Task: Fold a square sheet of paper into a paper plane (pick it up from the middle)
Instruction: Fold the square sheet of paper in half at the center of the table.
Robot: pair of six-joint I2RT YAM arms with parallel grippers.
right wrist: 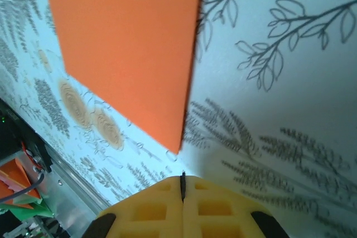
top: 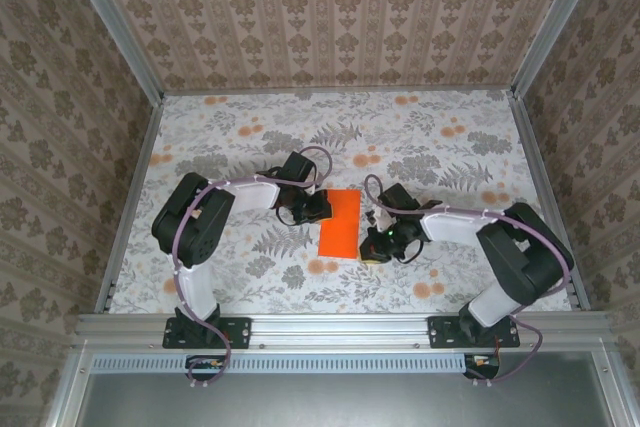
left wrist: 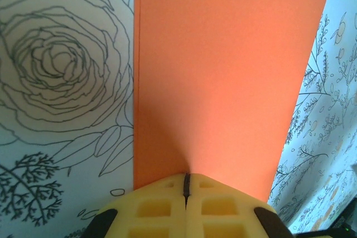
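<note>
Bright orange sheet of paper (top: pixel 339 223) lying mid floral bench (top: pixel 250 137). Left hand (top: pixel 320 209) pressed together, tips touching the sheet's left edge; cannot tell whether pinching it. Right hand (top: pixel 376 246) pressed together, just beside the near right corner, not touching.

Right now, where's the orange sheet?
The orange sheet lies flat at the centre of the table in the top view, between the left fingers and the right fingers.

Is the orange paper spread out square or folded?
Folded in half, apparently: the square sheet of paper lies flat as an oblong, clearly longer than wide; no dart shape yet.
</note>
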